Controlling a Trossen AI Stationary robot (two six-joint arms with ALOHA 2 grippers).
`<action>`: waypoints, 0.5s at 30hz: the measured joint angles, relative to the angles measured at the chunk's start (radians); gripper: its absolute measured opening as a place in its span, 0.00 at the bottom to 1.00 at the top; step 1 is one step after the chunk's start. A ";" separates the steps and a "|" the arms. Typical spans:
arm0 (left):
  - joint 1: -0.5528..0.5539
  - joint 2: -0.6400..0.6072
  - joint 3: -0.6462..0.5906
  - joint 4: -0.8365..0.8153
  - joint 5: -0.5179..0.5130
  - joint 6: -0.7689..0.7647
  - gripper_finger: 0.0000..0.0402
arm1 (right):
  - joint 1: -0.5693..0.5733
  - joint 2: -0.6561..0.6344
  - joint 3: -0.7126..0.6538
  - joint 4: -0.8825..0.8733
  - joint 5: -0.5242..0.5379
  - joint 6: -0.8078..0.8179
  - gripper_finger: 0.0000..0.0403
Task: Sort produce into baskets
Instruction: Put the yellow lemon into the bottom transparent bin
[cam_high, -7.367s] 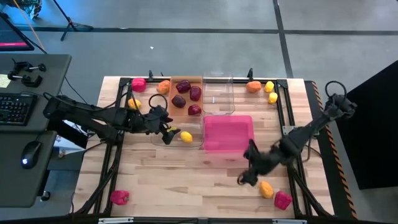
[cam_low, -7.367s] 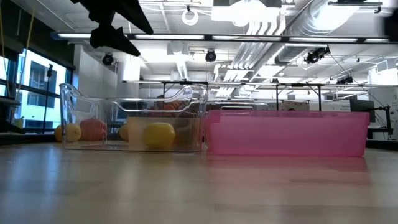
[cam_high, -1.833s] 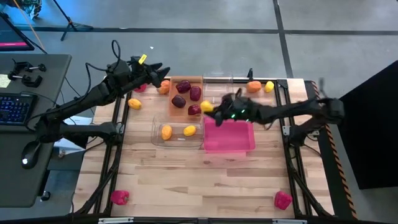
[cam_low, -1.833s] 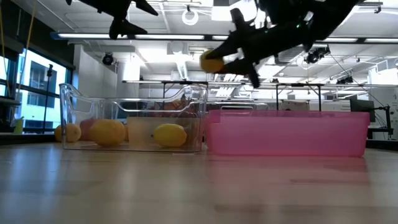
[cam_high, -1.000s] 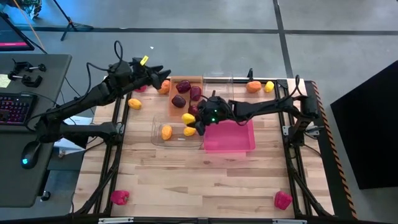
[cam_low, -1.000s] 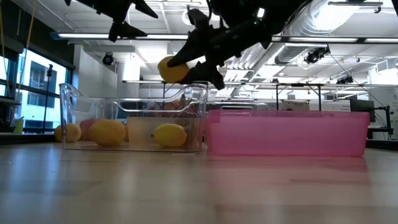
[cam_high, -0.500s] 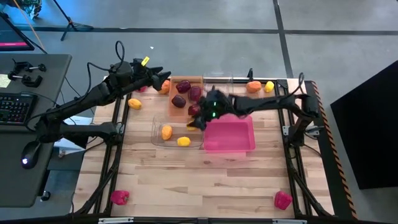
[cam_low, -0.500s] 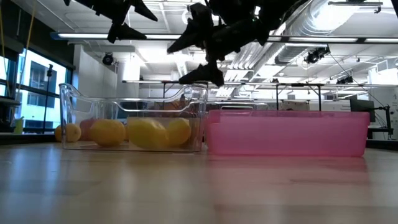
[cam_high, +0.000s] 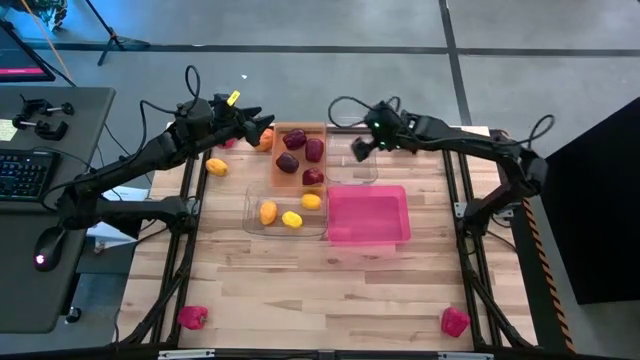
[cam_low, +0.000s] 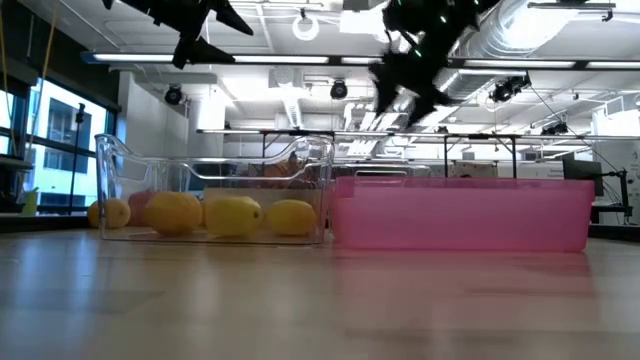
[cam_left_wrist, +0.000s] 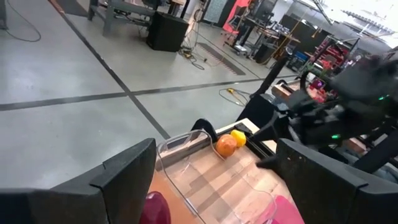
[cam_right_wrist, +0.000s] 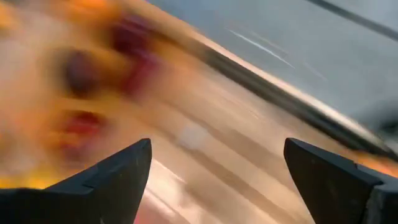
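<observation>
we see our right hand (cam_high: 362, 146) open and empty over the clear bin (cam_high: 352, 160) at 12 o'clock; left hand (cam_high: 262, 127) open above the orange bin's (cam_high: 299, 180) 10 o'clock corner.

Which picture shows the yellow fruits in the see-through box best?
The high view: looking straight down, all three yellow fruits sit apart inside the clear bin. The low view shows them side-on through the bin wall, in a row. Neither wrist view clearly shows them; the right wrist picture is too blurred.
</observation>
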 joint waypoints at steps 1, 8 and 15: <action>0.000 0.000 0.000 0.000 0.000 0.002 0.80 | -0.015 -0.010 -0.029 -0.045 0.051 0.051 0.88; 0.000 0.000 0.000 0.000 -0.004 0.024 0.80 | -0.141 -0.112 -0.310 -0.185 0.230 0.577 0.88; 0.000 0.000 0.000 -0.001 -0.004 0.025 0.80 | -0.297 -0.126 -0.471 -0.003 0.281 0.722 0.88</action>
